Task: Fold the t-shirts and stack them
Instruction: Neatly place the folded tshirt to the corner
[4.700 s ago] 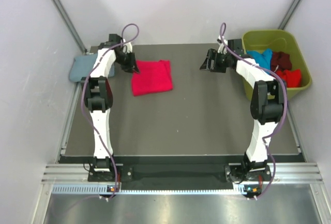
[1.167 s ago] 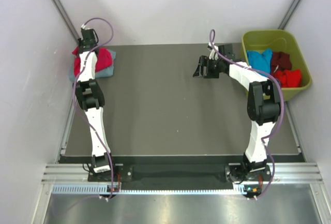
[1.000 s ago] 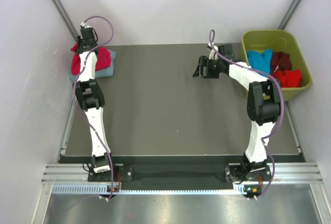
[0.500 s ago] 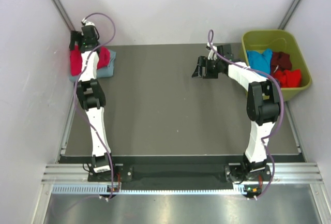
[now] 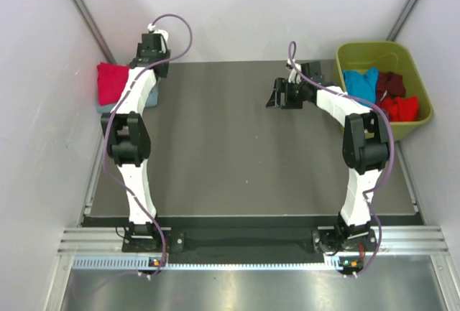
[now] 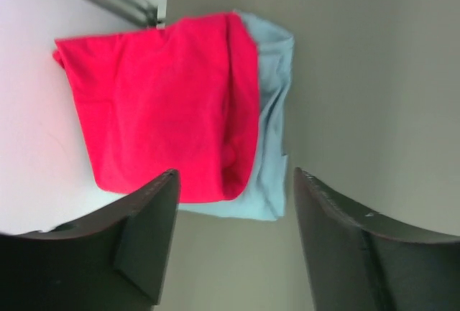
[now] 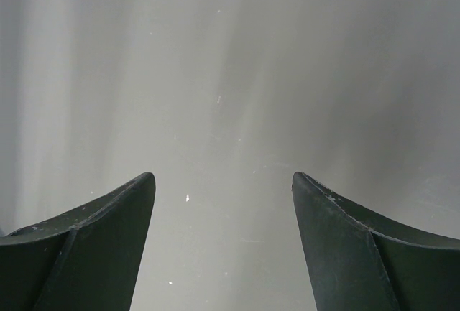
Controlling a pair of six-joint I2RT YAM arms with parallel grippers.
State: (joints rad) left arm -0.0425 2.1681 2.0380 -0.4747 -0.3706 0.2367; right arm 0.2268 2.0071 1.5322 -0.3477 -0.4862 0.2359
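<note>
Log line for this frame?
left gripper open, empty | right gripper open, empty | folded crimson-red cotton t-shirt atop blue-grey t-shirt

White-shelled left arm [image 5: 136, 185] and right arm [image 5: 354, 197], black joints, looping purple cables [image 5: 175, 16], matte black gripper fingers [image 6: 144, 239].

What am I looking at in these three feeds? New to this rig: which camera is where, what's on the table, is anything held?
The left arm and right arm are bolted at the near edge of a dark table. The overhead view looks down from behind them; the other two are wrist cameras, dark fingers at the bottom. The left gripper is open and empty, above a folded red t-shirt lying on a blue-grey t-shirt at the far left corner. The right gripper is open too, seeing only table. At far right a green bin holds a bright blue shirt, a maroon shirt and a second red shirt.
</note>
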